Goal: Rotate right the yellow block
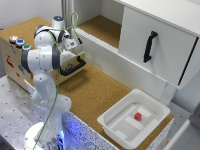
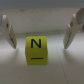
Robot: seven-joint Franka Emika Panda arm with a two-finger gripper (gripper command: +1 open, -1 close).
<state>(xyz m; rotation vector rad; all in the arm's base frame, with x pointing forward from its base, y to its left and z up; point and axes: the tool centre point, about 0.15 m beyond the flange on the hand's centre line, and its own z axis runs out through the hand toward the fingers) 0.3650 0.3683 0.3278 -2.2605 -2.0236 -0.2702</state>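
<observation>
Yellow, and marked with a black "N" over a bar on its facing side, the yellow block [image 2: 37,50] sits between the two fingers in the wrist view. The pale finger [image 2: 7,31] on one side and its partner [image 2: 75,30] on the other stand well apart from it, so the gripper [image 2: 41,31] is spread wide and holds nothing. The block rests on a light surface, upright and square to the camera. In the exterior view it cannot be seen; the arm [image 1: 42,57] hides it, reaching over the wooden drawer [image 1: 74,64] at the bench's [image 1: 92,92] far left end, so whether the block lies in that drawer cannot be told.

The main risks look to be these. If the fingers close off-centre, one pad would likely strike first and push the block sideways rather than clamp it. A shallow grip on so small a piece could let it slip during the turn, leaving the rotation short. Descending too far might jam the fingertips against the surface.

Going rightward along the bench, the black-handled drawer stands shut, its contents hidden. Near the bench's right end lies a white tray [image 1: 111,120], holding only the small red block [image 1: 138,116] near its middle.
</observation>
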